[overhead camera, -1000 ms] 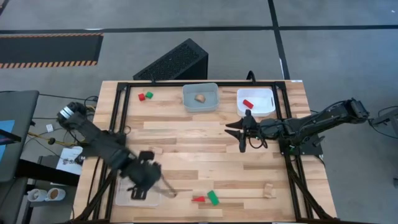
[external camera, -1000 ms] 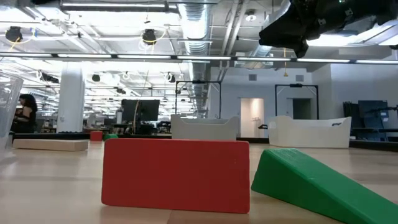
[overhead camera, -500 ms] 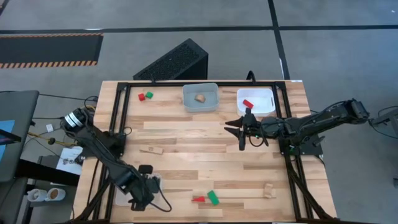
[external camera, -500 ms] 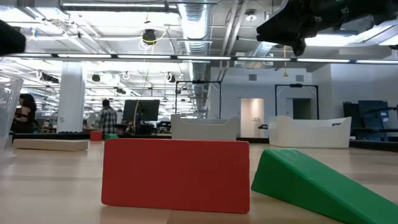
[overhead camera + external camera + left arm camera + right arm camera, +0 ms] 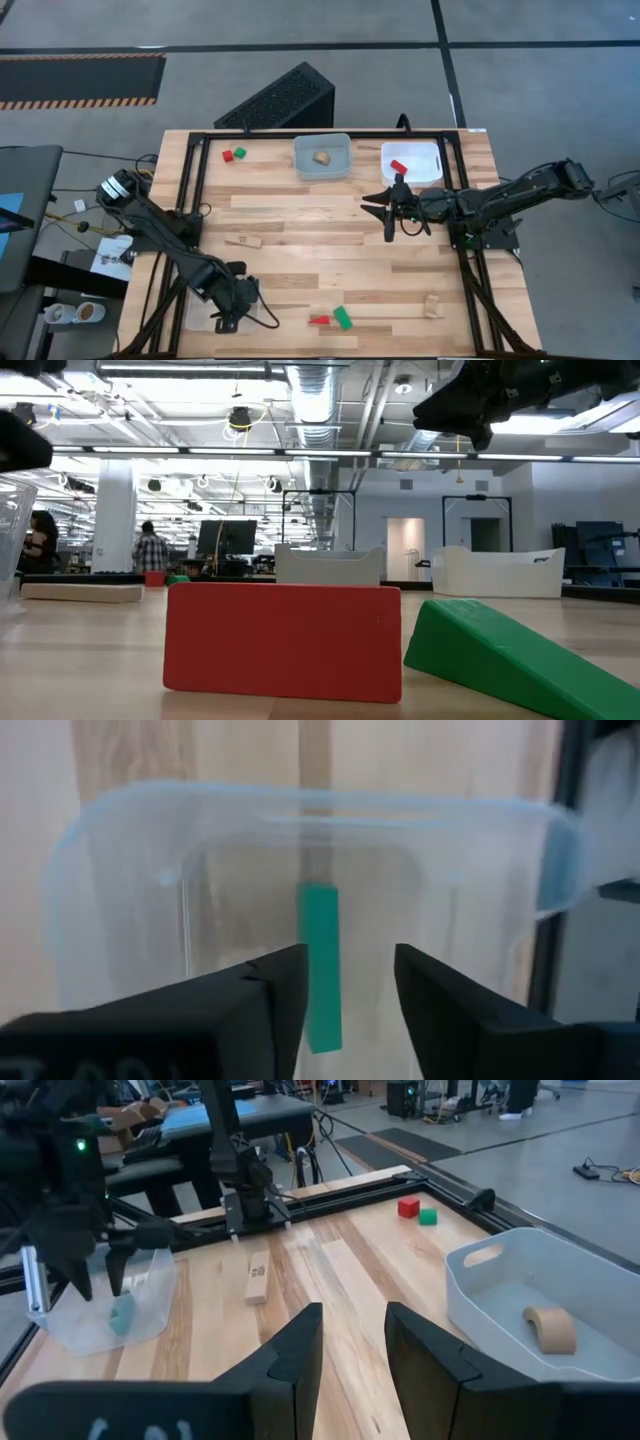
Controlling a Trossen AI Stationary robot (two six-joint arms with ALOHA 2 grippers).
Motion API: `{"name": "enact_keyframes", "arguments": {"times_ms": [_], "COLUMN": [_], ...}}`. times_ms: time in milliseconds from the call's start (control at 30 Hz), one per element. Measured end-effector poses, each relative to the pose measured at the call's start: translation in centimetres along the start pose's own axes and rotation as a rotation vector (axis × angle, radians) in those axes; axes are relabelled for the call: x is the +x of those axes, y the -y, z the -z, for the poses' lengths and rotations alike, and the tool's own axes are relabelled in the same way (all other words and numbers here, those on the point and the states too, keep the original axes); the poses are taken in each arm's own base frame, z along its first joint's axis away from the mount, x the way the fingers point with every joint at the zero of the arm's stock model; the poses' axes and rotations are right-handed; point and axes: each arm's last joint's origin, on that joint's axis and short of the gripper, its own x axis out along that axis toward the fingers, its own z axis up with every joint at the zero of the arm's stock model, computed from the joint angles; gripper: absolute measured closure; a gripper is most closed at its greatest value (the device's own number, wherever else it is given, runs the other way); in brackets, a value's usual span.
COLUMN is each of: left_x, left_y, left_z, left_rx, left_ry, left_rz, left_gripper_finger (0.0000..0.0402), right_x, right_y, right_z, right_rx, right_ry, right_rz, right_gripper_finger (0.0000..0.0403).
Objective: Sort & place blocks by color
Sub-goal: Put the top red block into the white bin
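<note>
Green bar [image 5: 320, 963] first, over on our left: it lies flat inside the clear bin [image 5: 120, 920] at the table's near-left corner, its long axis running straight away from the left gripper [image 5: 345, 990], in line with the wood grain beneath. That gripper hangs right above the bin, fingers a narrow gap apart with the bar's near end showing between them, and we can't tell whether they touch it. From overhead the left gripper [image 5: 228, 312] sits over that same bin [image 5: 196, 318].

Moving right along the table [image 5: 300, 260], we have a plain wood bar [image 5: 243, 241] lying flat on the boards, long axis roughly across the table. At the far edge, a small red cube [image 5: 228, 155] and a green cube [image 5: 240, 152] sit just beside each other.

Center far, a grey bin [image 5: 322, 170] holds a curved wooden piece [image 5: 322, 157]. Near the front edge, a red block [image 5: 319, 320] and a green wedge [image 5: 343, 318] lie close together, the wedge angled.

Further right, our right gripper [image 5: 389, 212] hovers above bare boards, fingers spread a little and holding nothing. Behind it, the white bin [image 5: 430, 175] contains a red block [image 5: 399, 167], set diagonally. Far right front, a wooden arch piece [image 5: 432, 306] rests near the edge.
</note>
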Motion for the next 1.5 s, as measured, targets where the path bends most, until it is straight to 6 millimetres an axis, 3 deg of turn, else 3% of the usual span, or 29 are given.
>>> {"name": "enact_keyframes", "arguments": {"times_ms": [200,467,600,733,900,1167,1333,1500], "left_x": [-3.8,-10.5,-12.2,-11.9,-9.7,-7.8,-7.9,-7.9], "left_y": [-1.1,-4.7,-7.3,-9.7,-12.3,-14.7,-15.2,-15.5], "left_z": [-0.4,0.1,0.4,0.8,1.1,1.9,1.7,1.7], "left_rx": [0.054,0.139,0.114,0.097,0.131,0.086,0.105,0.128], "left_ry": [0.144,0.525,0.711,0.891,1.143,1.509,1.555,1.535], "left_rz": [0.019,-0.263,-0.411,-0.431,-0.298,-0.274,-0.338,-0.389], "left_gripper_finger": [0.0256,0.0261,0.0261,0.0261,0.0261,0.0261,0.0261,0.0261], "right_x": [0.0,-0.1,-0.1,-0.1,-0.1,0.0,0.2,0.6], "right_y": [-0.2,-0.3,-0.3,-0.3,-0.3,-0.1,0.6,0.5], "right_z": [0.2,0.2,0.2,0.2,0.2,0.2,-0.1,-3.6], "right_rx": [0.017,0.017,0.018,0.014,0.009,-0.013,0.023,0.008], "right_ry": [-0.012,-0.011,-0.011,-0.013,-0.013,-0.019,0.0,0.09], "right_rz": [-0.005,-0.012,-0.012,-0.011,-0.01,-0.001,0.053,0.043], "right_gripper_finger": [0.0269,0.0269,0.0269,0.0269,0.0269,0.0269,0.0269,0.0264]}}
